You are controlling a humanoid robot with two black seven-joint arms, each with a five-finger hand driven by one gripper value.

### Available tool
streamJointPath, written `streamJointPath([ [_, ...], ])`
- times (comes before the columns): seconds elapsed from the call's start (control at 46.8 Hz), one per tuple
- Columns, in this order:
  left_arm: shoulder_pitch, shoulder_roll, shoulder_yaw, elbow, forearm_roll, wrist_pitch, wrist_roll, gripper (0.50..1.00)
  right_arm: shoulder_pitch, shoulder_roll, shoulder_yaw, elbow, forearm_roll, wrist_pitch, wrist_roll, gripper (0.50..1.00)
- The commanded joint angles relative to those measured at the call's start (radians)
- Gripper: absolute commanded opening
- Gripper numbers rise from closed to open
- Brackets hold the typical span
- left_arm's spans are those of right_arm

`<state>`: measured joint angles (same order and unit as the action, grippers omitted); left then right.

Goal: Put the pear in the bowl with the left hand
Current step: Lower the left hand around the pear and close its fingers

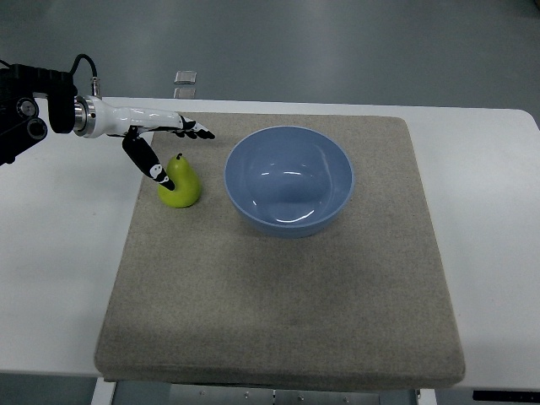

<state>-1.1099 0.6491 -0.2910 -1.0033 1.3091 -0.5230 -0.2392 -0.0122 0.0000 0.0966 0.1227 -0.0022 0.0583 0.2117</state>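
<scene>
Left hand reaches in from the left edge, fingers spread and holding nothing: the long fingers stretch out above the pear toward the bowl, while the thumb angles down and appears to touch the pear's left flank (contact not certain from this angle). No closed grasp yet.

Pear: green, upright, stem up, resting on the grey mat near its far-left corner, just beside the bowl but apart from it.

Bowl: blue, empty, on the mat to the right of the pear.

Mat lies on the white desk. Right hand out of view.

Progress, as judged: early. Approach made; closing on the pear, lifting, carrying right and releasing over the bowl all remain.
</scene>
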Motion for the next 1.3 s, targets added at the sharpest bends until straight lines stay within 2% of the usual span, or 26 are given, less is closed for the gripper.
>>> streamJointPath([
  [0.0,0.010,0.000,0.004,0.000,0.005,0.000,0.000,0.990,0.000,0.000,0.000,0.000,-0.001,0.000,0.000,0.926],
  [0.278,0.010,-0.019,0.003,0.008,0.110,0.008,-0.002,0.984,0.000,0.000,0.000,0.000,-0.001,0.000,0.000,0.926],
  [1.046,0.025,-0.074,0.009,0.032,0.182,0.064,0.000,0.975,0.000,0.000,0.000,0.000,-0.001,0.000,0.000,0.926],
  [1.11,0.025,-0.074,0.009,0.032,0.182,0.064,0.000,0.964,0.000,0.000,0.000,0.000,0.001,0.000,0.000,0.926],
  [1.217,0.025,-0.074,0.009,0.032,0.182,0.064,-0.002,0.902,0.000,0.000,0.000,0.000,0.001,0.000,0.000,0.926],
  [1.281,0.025,-0.072,0.009,0.032,0.183,0.063,0.000,0.896,0.000,0.000,0.000,0.000,0.001,0.000,0.000,0.926],
])
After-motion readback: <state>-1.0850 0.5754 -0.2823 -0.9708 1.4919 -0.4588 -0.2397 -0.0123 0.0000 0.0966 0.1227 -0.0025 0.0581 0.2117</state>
